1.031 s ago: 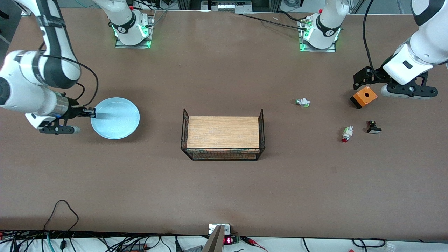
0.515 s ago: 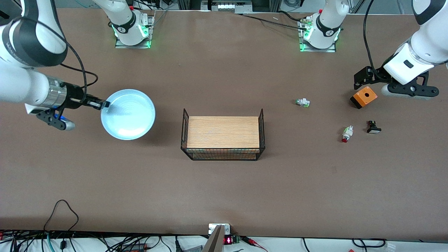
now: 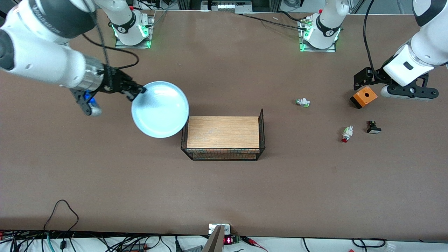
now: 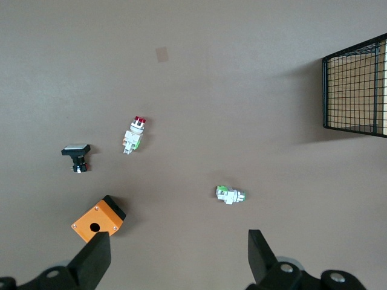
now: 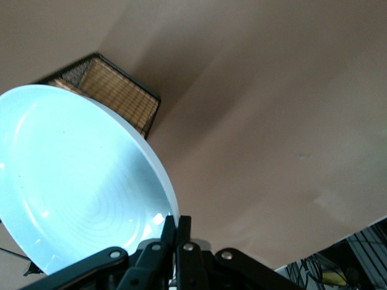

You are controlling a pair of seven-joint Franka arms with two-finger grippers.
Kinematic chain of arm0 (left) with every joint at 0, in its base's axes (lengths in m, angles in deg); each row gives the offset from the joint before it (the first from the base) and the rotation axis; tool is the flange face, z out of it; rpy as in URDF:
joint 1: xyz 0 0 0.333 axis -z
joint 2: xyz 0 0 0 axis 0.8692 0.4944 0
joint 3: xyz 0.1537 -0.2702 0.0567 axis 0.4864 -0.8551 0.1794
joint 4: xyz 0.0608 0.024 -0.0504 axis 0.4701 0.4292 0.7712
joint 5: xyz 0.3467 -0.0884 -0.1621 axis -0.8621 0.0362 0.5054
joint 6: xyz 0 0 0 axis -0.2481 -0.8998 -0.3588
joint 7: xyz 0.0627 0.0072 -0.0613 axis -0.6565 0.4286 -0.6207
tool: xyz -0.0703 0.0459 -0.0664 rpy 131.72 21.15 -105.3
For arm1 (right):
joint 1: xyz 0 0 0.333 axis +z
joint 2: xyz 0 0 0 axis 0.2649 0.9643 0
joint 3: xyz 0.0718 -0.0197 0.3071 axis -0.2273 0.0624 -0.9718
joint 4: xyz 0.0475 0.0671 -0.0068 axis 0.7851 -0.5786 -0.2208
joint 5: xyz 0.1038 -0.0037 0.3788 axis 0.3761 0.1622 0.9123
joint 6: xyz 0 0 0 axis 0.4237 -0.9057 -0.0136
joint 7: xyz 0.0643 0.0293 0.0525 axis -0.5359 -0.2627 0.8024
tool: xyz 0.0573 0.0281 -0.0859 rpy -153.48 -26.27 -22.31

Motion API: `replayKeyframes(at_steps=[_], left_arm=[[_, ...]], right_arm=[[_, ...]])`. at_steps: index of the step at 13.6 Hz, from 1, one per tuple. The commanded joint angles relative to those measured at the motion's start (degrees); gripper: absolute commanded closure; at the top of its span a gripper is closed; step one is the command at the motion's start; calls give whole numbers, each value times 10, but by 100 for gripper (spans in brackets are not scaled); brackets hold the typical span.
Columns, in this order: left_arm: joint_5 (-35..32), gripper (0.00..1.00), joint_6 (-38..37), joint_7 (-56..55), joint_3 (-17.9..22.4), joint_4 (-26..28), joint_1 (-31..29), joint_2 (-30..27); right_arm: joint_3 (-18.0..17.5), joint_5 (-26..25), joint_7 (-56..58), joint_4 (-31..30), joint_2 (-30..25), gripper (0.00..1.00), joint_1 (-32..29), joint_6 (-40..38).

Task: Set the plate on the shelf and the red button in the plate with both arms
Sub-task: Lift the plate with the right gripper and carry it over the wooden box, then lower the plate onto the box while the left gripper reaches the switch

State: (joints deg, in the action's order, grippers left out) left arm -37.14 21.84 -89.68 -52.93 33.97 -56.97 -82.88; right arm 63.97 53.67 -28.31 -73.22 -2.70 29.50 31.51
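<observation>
The right gripper [image 3: 137,91] is pinching the pale-blue plate [image 3: 160,109] aloft beside the wooden tray [image 3: 223,132]; the left gripper [image 4: 175,257] is hovering spread above the orange box [image 3: 364,96].

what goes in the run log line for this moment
right gripper: shut on plate, airborne beside tray | left gripper: open, waiting over orange box | red button: on table
</observation>
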Motion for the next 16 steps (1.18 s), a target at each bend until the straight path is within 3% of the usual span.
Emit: replayKeyframes(at_steps=[1,5,16], left_arm=[[2,0,-16,-6,1,-21,3,10],[2,0,-16,-6,1,-21,3,10],[-18,0,-17,-10,-18,-36,7,18]], right_arm=[[5,8,-76,17,23,100,53,36],[5,5,-165,17,45,100,110,98],[6,-6,-161,-16,97,100,159,212]])
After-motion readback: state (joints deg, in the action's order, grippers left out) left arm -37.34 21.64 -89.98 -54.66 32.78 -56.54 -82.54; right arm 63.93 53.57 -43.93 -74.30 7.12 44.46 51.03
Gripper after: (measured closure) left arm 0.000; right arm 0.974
